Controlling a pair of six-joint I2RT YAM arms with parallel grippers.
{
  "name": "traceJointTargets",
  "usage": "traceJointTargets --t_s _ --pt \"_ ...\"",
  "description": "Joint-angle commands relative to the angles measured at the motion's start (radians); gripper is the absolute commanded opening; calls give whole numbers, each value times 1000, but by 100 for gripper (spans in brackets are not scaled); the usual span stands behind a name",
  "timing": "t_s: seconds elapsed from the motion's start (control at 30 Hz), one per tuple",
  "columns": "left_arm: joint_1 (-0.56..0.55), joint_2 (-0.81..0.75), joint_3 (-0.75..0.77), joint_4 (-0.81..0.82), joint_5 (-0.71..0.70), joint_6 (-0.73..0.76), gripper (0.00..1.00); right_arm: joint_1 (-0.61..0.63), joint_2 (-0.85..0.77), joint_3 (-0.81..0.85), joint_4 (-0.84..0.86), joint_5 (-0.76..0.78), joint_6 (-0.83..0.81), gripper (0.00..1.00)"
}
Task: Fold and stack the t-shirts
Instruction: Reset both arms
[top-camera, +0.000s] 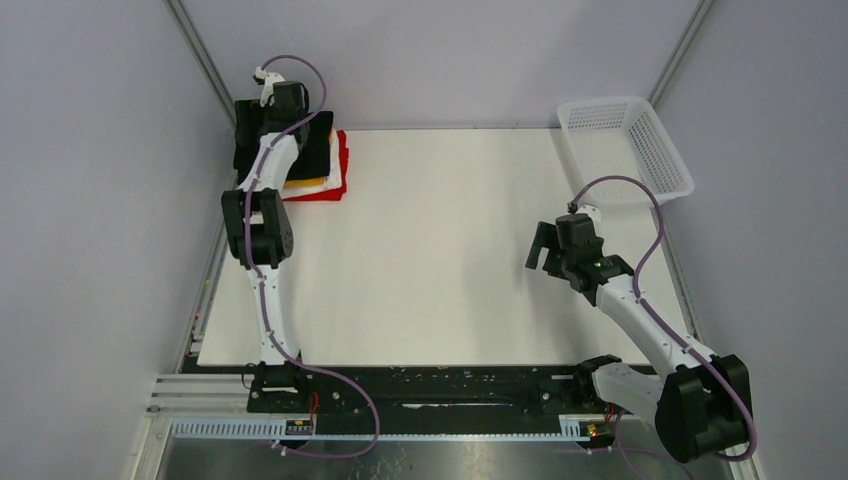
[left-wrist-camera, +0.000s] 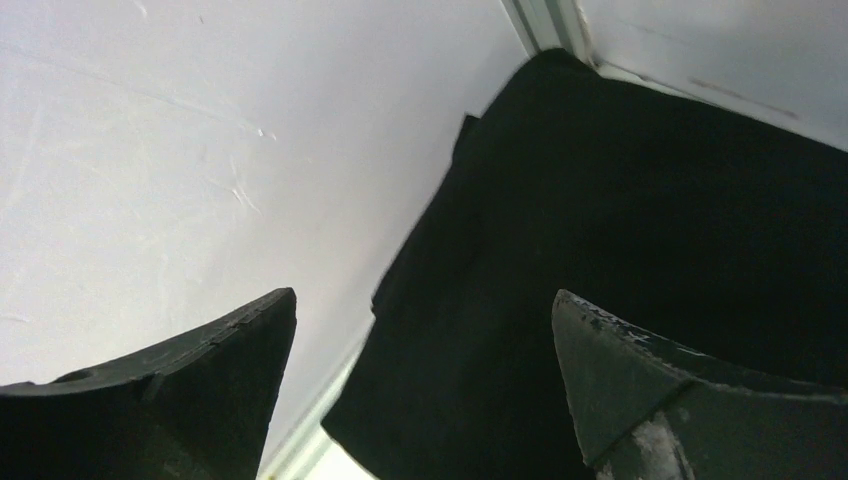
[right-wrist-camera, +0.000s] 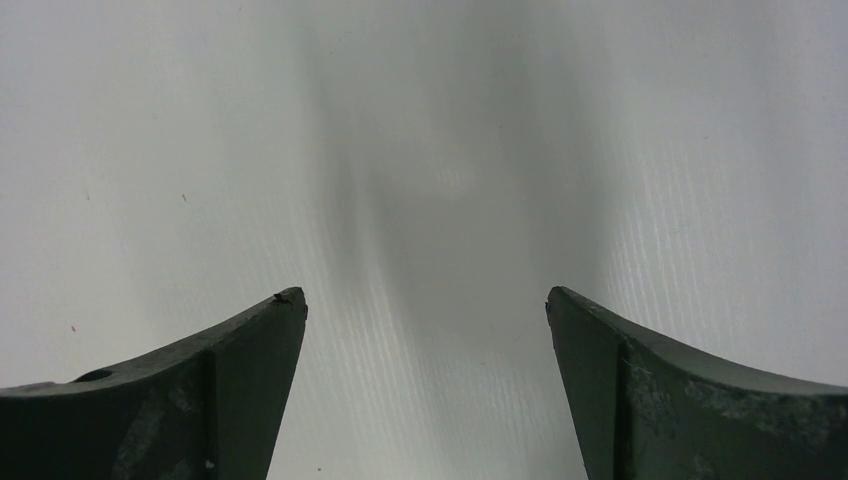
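Two arms work from the near edge of the bench (top-camera: 430, 260), and neither holds anything. Nearest, the right end effector (top-camera: 542, 255) hovers over bare bench on the right side, its fingers spread wide; its own wrist view shows only the white surface between them. Farther off, the left arm stretches to the far left corner, where the left end effector (left-wrist-camera: 424, 300) is also wide apart and gripping nothing, poised just above the black t-shirt (left-wrist-camera: 650, 250). That shirt lies folded on top of the stack (top-camera: 318, 165) in the corner, close against the wall. Below it in the top view the edges of an orange-yellow shirt (top-camera: 303, 181), a thin white layer (top-camera: 330, 186) and a red shirt (top-camera: 343, 160) at the bottom peek out on the right side. No light blue one can be made out, and it may be hidden inside the pile. At the far right, the white mesh basket (top-camera: 662, 150) hangs partly over the bench edge, and no cloth shows in it. The task looks all but finished, since no loose shirt shows on the bench and the black one is already placed. At most, what seems left is squaring the top shirt and drawing the left arm away.
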Motion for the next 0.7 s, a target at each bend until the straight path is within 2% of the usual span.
traceJointTargets --t_s 0.0,0.13,0.23,0.33,0.5,0.67 --pt "-28 -218 -82 -74 178 -254 99 -4 -53 26 5 35 11 98" --pt "-94 -338 -204 -94 339 -372 99 -5 -93 -18 67 13 -20 98" --pt "-151 -406 -248 -150 381 -440 99 -6 -135 -42 81 11 -25 98" --pt "-215 -532 -379 -176 428 -496 99 -8 -188 -81 102 8 -14 98" --pt "-304 -872 -788 -109 676 -572 99 -19 -232 -129 132 66 14 98" --pt "-426 -1293 -1249 -9 723 -606 99 -20 -284 -141 101 76 61 98"
